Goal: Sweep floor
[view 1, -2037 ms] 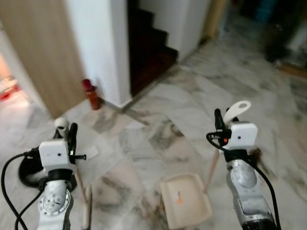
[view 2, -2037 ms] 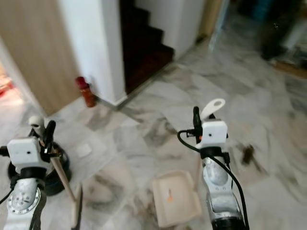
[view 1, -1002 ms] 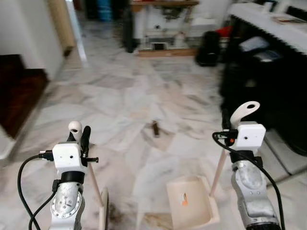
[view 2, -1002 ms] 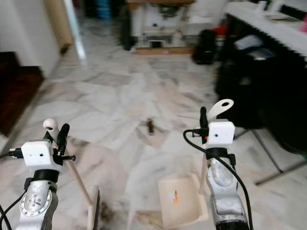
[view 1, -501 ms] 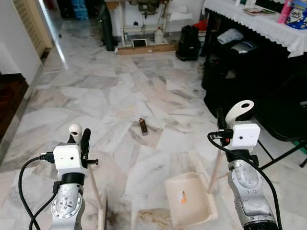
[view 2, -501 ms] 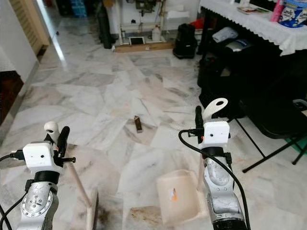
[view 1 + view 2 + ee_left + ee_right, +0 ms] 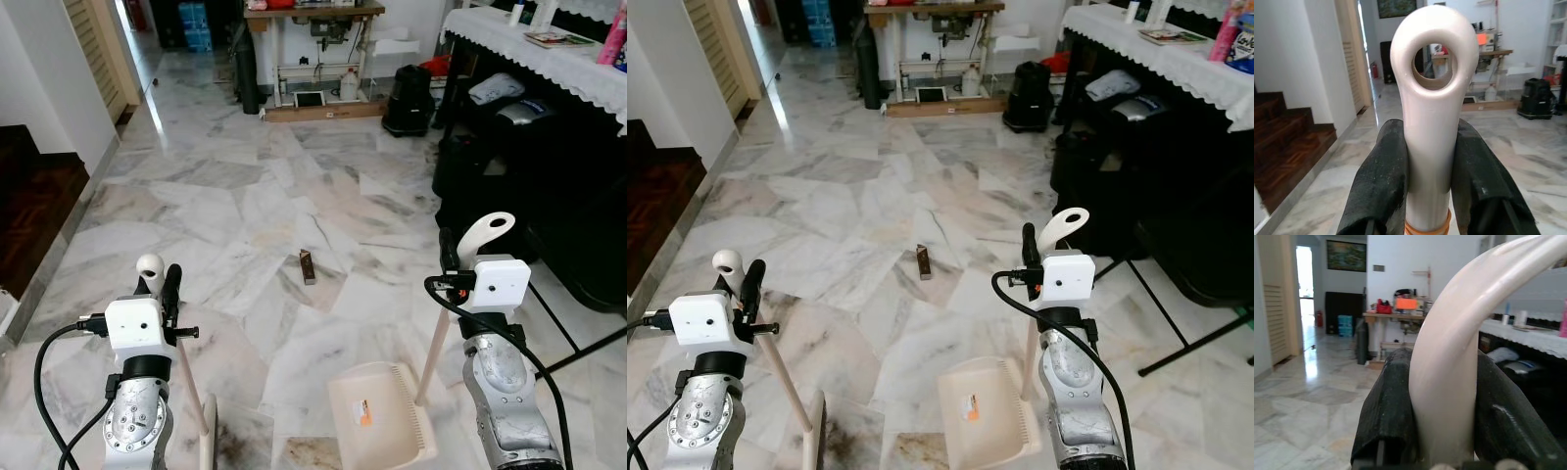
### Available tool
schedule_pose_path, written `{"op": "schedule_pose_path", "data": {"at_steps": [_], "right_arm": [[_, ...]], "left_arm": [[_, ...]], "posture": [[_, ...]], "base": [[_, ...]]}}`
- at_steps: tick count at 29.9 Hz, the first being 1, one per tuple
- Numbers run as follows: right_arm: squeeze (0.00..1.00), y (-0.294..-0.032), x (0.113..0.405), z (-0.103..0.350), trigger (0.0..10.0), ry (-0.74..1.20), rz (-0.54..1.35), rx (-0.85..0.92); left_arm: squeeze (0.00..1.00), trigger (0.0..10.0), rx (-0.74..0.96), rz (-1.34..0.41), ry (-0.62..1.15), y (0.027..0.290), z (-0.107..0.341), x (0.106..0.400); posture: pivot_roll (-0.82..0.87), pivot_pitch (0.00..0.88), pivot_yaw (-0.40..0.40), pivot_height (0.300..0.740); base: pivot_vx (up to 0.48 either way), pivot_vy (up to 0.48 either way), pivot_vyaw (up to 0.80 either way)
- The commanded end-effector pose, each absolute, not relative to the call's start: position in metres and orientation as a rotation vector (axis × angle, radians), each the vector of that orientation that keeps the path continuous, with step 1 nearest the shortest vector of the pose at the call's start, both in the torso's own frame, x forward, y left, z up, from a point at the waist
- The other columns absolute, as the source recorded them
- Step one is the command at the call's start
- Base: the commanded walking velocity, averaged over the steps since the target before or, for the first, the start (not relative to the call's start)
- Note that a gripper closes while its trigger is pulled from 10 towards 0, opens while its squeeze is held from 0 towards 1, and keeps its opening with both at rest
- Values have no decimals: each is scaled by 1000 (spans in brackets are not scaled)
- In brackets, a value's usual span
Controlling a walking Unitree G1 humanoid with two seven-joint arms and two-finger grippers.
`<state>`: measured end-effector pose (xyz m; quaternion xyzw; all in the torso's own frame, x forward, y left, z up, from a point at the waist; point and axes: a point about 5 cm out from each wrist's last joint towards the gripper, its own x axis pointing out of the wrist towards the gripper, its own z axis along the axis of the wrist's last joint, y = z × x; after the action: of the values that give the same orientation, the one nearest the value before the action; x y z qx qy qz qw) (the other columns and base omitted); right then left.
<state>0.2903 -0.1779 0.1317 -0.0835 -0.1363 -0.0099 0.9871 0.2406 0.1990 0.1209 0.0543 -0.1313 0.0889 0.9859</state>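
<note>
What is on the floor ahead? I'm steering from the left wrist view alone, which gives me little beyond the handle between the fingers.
Observer: A small brown piece of debris lies on the marble ahead, between the two arms.
Operator: Where is the brush end?
Observer: The broom head sits low by the left gripper, well short of the debris.
Operator: And the other arm?
Observer: The right gripper grips the dustpan handle; the dustpan rests on the floor, open end toward the broom.

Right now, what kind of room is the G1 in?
Probably a home's open living area or hallway: polished marble floor, dark wooden stairs on the left, a cloth-covered table on the right and what looks like a sewing-machine table at the far wall.
</note>
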Motion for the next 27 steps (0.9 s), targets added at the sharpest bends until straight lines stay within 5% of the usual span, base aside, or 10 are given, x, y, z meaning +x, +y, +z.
{"op": "schedule_pose_path", "data": {"at_steps": [1, 27], "right_arm": [[0, -173, 293, 149, 10000, -349, -4, -156], [0, -170, 289, 146, 10000, -329, -18, -137]], "left_arm": [[0, 10000, 131, 185, -304, 202, 129, 240], [0, 10000, 139, 183, -299, 205, 132, 242]], "posture": [[49, 0, -4, 740], [40, 0, 27, 740]], "base": [[262, 0, 0], [287, 0, 0]]}}
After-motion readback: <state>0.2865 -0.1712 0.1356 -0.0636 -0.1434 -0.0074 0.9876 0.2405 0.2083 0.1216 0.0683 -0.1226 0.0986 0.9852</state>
